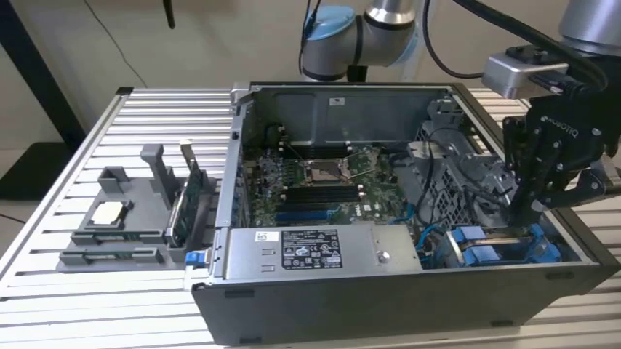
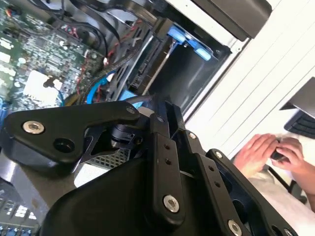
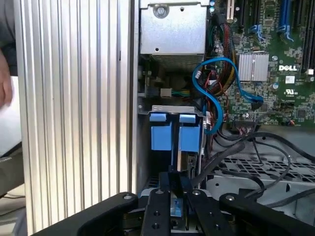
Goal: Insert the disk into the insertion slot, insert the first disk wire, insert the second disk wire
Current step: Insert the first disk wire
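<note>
surface: ribbed metal table (image 1: 58, 305) under everything, pale wall behind.
rack: grey rack (image 1: 126, 218) at the exterior view's left, on the table, carrying a chip and some upright cards.
case: open case (image 1: 388, 313) on its side at the centre of the exterior view, just beside the rack.
board: board (image 1: 321, 182) on the case floor, mid frame; the first wrist view shows it too (image 3: 275, 59).
supply: grey labelled supply (image 1: 321, 251) along the case's near wall, lower centre of the exterior view.
blue wire: blue wire (image 3: 216, 93) loops between the supply and the board, near the slot; in the exterior view (image 1: 419, 218) it lies just right of the supply.
slot: slot (image 1: 543, 251) in the grey cage with blue fittings, lower right of the exterior view; its metal rim (image 3: 170, 108) shows in the first wrist view.
disk: disk (image 3: 189, 137) sits down inside the slot with its blue carrier tab at the rim, next to a second blue tab; the second wrist view shows its dark edge (image 2: 147, 69) in the bay.
gripper: gripper (image 1: 522, 218) reaches down into the cage at the exterior view's right, tips at the disk (image 3: 175, 177); the fingers look drawn together, and whether anything is pinched between them cannot be told.
arm: arm (image 1: 388, 22) comes from the upper centre to the upper right of the exterior view.
person: hands (image 2: 275, 152) beyond the table edge in the second wrist view.
</note>
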### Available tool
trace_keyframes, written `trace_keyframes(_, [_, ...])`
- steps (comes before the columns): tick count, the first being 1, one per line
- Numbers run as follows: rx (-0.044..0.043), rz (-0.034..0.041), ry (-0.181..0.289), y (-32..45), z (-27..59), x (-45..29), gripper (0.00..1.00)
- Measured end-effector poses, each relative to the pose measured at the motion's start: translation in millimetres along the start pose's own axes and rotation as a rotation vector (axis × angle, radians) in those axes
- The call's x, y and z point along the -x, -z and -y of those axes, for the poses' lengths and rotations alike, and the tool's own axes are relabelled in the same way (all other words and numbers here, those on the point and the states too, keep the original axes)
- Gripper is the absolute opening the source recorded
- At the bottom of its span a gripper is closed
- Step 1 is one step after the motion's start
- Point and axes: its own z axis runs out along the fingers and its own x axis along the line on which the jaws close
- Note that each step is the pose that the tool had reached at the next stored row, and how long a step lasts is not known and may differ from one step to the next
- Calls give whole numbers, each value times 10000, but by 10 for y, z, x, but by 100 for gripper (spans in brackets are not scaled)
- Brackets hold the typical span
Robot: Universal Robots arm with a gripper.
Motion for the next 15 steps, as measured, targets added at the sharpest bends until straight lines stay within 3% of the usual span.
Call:
trace_keyframes(7, [0,-17,1,-3,0,1,19])
trace_keyframes(15, [8,-115,6,-60,20,7,19])
